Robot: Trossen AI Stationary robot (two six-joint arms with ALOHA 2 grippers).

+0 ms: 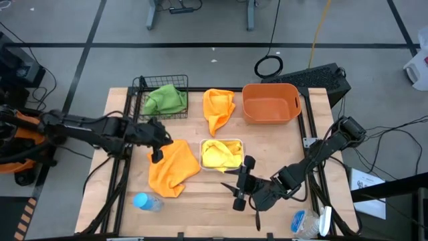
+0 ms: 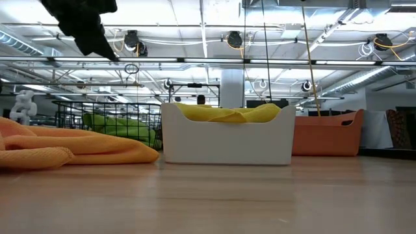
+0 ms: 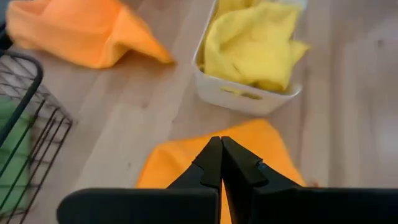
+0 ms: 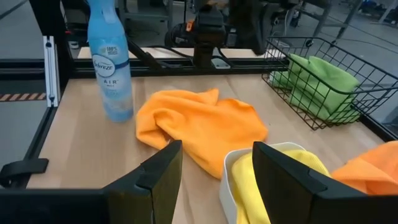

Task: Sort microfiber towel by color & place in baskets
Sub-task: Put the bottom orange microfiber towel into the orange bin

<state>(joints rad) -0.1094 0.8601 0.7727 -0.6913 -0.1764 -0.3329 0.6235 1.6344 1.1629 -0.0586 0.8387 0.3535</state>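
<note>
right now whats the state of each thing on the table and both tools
green towel: inside black wire basket
yellow towel: inside white tray
orange tub: empty
orange towel by the tub: loose on table
orange towel by the tray: crumpled on table
blue bottle: standing upright
left tool: shut, empty, over the orange towel by the tray
right tool: open, empty

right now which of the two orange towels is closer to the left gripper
The orange towel lying beside the white tray, right under the shut left gripper. The other orange towel lies farther off, between the wire basket and the orange tub.
</note>
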